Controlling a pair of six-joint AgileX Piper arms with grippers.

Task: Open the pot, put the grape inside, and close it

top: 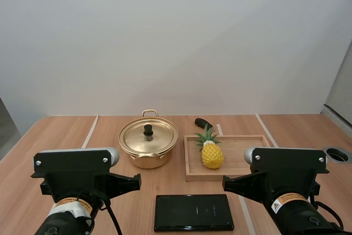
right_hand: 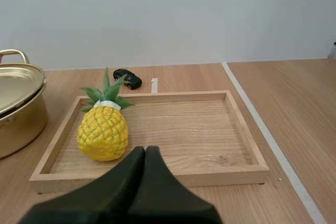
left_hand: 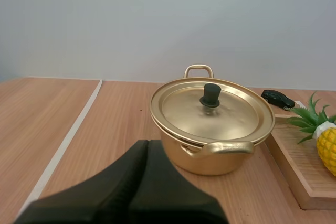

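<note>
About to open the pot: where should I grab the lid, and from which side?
Likely the black knob at the middle of the lid, from straight above. It stands upright and narrow, the only raised part; the lid lies flat on the pot, leaving its rim hard to pinch.

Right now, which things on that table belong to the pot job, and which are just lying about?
For the job: round gold metal pot; its gold lid with black knob.
Lying about: yellow toy pineapple; shallow wooden tray under it; flat black rectangular slab; small black object behind the tray.
</note>
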